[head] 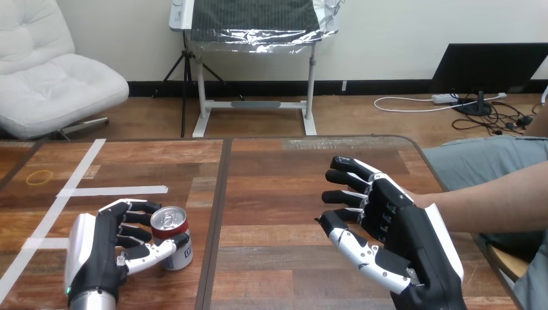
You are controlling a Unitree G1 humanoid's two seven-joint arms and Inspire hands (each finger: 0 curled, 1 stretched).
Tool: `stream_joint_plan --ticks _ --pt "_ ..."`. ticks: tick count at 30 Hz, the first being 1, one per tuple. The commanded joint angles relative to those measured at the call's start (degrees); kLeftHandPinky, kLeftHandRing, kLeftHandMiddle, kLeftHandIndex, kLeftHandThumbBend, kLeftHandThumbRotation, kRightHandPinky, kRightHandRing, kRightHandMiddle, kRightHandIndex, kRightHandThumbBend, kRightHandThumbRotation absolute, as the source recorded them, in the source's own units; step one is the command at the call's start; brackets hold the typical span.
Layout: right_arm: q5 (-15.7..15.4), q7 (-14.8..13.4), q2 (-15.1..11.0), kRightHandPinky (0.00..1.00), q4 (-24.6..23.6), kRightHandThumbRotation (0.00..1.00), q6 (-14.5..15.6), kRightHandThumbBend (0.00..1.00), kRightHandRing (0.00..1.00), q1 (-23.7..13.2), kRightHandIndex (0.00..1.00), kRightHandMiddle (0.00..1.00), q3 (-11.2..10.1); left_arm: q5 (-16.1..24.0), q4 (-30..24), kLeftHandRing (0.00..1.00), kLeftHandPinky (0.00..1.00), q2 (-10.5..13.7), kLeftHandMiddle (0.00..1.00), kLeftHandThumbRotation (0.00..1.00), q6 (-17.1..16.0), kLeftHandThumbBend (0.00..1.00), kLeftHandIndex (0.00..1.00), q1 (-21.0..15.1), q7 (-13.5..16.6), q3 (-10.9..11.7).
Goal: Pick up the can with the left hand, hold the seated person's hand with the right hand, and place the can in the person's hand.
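Closest in, at the lower right, the robot's black right hand with white back shells (404, 242) hovers over the brown wooden bench (278, 194), palm turned toward the middle. Its fingers (346, 177) reach leftward, spread and only gently bent, and the white-shelled thumb lies below them. Bare boards show between thumb and fingers, so they close on nothing that can be seen. The person's bare forearm (491, 197) comes in from the right edge and runs up behind the back of this hand. The person's own hand is hidden there, and whether the two touch cannot be told.

At the lower left, the robot's left hand (103, 252) grips the red cylindrical metal can with a silver top (171, 223). Its black fingers (134, 221) curl round the can's left side and its thumb crosses the front. The can is upright, on the left half of the bench, just left of the dark seam down the middle; whether its base rests on the boards is unclear. Strips of white tape (116, 191) lie on the boards beyond it.
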Motion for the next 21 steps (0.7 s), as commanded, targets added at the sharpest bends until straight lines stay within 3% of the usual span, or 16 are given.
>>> stream_joint_plan --ticks 1,21 --pt "0.68 -0.34 1.20 0.63 -2.02 0.00 -1.13 0.46 0.72 -2.65 0.80 0.79 -0.64 1.85 1.55 0.44 0.40 0.25 0.48 0.00 -2.36 0.69 0.53 -2.92 1.84 -0.66" --pt "1.21 -0.28 1.26 0.64 -1.98 0.00 -1.16 0.46 0.71 -2.52 0.79 0.77 -0.72 4.12 4.16 0.45 0.42 0.14 0.49 0.00 -6.58 0.67 0.53 -3.44 5.48 -1.17"
